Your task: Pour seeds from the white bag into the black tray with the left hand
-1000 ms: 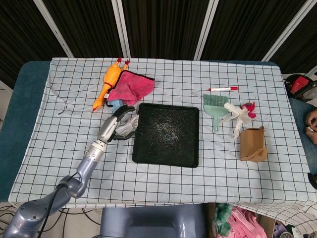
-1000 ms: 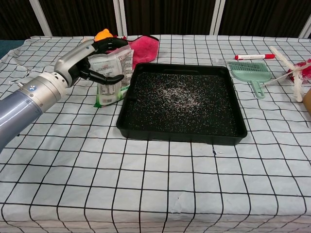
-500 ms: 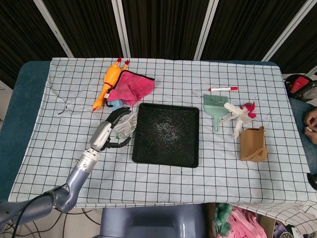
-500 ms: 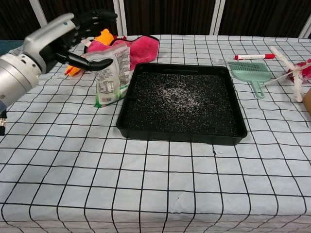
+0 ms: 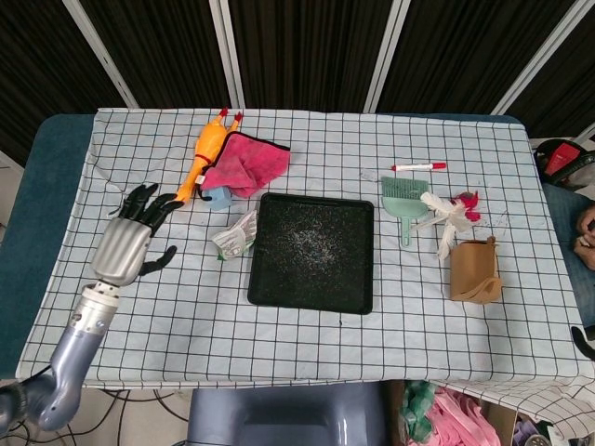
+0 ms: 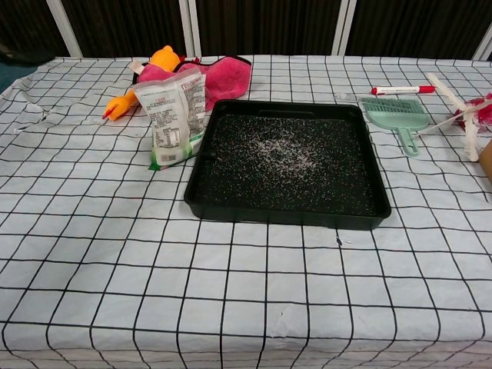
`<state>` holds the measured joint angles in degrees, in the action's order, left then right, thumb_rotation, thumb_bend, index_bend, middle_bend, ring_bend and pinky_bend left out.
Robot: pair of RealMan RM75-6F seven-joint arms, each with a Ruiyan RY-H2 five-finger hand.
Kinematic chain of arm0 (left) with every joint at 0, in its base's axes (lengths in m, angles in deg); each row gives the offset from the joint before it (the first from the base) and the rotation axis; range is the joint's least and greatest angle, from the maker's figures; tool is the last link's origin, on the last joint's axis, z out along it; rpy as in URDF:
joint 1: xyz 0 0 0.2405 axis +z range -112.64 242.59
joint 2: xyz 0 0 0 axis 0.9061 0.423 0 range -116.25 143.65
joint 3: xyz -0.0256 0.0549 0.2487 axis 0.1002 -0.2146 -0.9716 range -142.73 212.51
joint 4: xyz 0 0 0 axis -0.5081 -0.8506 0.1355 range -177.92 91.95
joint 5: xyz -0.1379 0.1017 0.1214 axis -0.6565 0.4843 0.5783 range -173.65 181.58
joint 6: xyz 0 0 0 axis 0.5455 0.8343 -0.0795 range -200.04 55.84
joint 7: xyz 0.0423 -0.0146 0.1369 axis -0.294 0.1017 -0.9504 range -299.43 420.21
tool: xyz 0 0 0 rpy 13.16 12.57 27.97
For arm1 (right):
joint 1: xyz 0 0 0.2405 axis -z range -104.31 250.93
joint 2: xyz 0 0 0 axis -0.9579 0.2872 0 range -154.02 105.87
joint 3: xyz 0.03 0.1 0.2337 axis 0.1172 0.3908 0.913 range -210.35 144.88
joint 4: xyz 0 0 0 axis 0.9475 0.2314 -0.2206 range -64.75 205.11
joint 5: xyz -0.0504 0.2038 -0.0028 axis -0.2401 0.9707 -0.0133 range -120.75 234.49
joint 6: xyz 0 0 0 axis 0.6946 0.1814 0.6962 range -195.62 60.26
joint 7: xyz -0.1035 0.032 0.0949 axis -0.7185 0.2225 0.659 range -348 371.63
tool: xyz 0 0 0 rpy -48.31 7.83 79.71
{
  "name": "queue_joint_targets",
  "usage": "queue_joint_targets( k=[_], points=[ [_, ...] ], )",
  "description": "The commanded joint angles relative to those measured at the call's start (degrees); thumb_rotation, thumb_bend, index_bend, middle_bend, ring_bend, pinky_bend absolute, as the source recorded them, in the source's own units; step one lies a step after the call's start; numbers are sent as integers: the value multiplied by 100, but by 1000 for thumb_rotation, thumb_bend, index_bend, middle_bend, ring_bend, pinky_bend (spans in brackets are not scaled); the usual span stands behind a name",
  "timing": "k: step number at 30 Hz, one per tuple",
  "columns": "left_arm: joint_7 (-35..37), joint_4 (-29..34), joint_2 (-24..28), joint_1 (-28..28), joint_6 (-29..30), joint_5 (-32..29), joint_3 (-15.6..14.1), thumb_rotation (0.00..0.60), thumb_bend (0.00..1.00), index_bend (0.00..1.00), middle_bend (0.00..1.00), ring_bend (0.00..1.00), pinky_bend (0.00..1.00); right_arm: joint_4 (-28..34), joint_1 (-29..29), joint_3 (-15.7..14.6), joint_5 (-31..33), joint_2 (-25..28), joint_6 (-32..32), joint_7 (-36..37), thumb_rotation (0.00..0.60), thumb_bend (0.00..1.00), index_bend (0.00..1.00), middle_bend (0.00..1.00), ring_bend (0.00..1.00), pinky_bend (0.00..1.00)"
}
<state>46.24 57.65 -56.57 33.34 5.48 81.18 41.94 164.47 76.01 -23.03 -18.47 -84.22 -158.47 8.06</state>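
The white seed bag (image 5: 235, 235) (image 6: 176, 115) stands on the checked cloth, leaning against the left rim of the black tray (image 5: 263, 279) (image 6: 201, 196). Pale seeds are scattered over the tray's floor. My left hand (image 5: 130, 239) hovers well left of the bag in the head view, fingers spread and holding nothing; the chest view shows only a blurred bit of it at the upper left edge. A bit of my right hand appears at the right edge of the head view.
Behind the bag lie a yellow rubber chicken (image 5: 203, 153) (image 6: 138, 84) and a pink cloth (image 5: 244, 163) (image 6: 227, 73). Right of the tray are a green dustpan (image 5: 403, 199) (image 6: 397, 115), a red marker (image 5: 418, 166) (image 6: 403, 90), a white and red toy (image 5: 449, 212) and a brown pouch (image 5: 473, 269).
My left hand rose away from the white bag and drew back to the left, almost leaving the chest view. The bag stays standing beside the tray.
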Motion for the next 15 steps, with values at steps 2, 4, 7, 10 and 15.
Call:
queue_joint_targets(
  k=[2,4,7,10,15],
  points=[
    [-310,583,793,599,218,-235,-362,600,295,192,135,0,42,-8,-30,-21,-11,-6,49,-56,600,193,267,39,146,285],
    [-204,694,1022,783,242,-238,-485,600,288,190,120,0,42,-21,-43,-32,-16,-11,69,-101,600,193,267,39,146,285],
    [20,714,1240,1021,330,-94,-647,600,278,188,109,0,42,-47,-71,-46,-24,-33,107,-147,600,194,267,39,146,285],
    [239,650,1342,1198,399,81,-758,600,276,186,108,0,39,-62,-93,-54,-15,-49,146,-180,600,194,267,39,146,284],
    [845,315,1298,1391,601,549,-817,600,276,186,107,0,18,-83,-109,-66,-61,-71,141,-178,600,194,267,39,146,281]
  ],
)
